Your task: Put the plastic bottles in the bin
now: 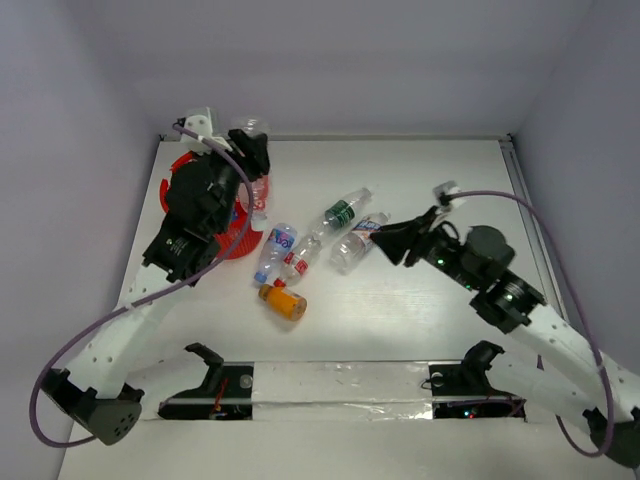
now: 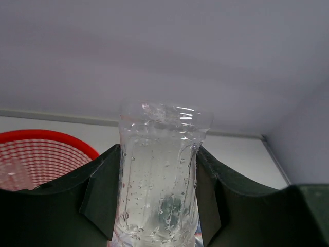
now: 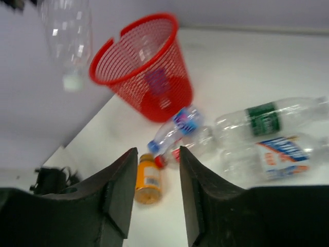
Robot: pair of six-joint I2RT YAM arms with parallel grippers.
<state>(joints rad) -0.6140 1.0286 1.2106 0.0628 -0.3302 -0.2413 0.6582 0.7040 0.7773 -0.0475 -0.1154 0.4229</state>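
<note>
Plastic bottles (image 1: 301, 256), five of them, are lying in a loose cluster at the middle of the white tabletop (image 1: 380, 320). A clear bottle with a blue label (image 1: 277, 247) and a clear bottle with a red-and-white label (image 1: 298, 262) are lying side by side, just right of the round red plastic mesh basket (image 3: 164, 98). Farther right, a clear bottle with a green label (image 1: 340, 215) is lying slantwise. A clear bottle with a blue-and-orange label (image 1: 356, 245) is lying just beside it on the near side. A small orange bottle with an orange cap (image 1: 283, 301) is lying on its side, nearest of the five to the arms.

The basket is standing upright at the far left of the table, largely hidden from above by the left arm. A sixth, unlabelled clear plastic bottle (image 2: 162, 128) is hanging in the air by the basket's far-right rim. It is sitting higher than the rim and not inside, with its base upward and its pale cap downward. The left gripper (image 2: 158, 175) is pinching it across the body, one finger pressing on each side.

The right gripper (image 3: 157, 170) is hovering well above the table, clear of the blue-and-orange-labelled bottle and touching nothing. Its jaws are standing apart with nothing between them.
</note>
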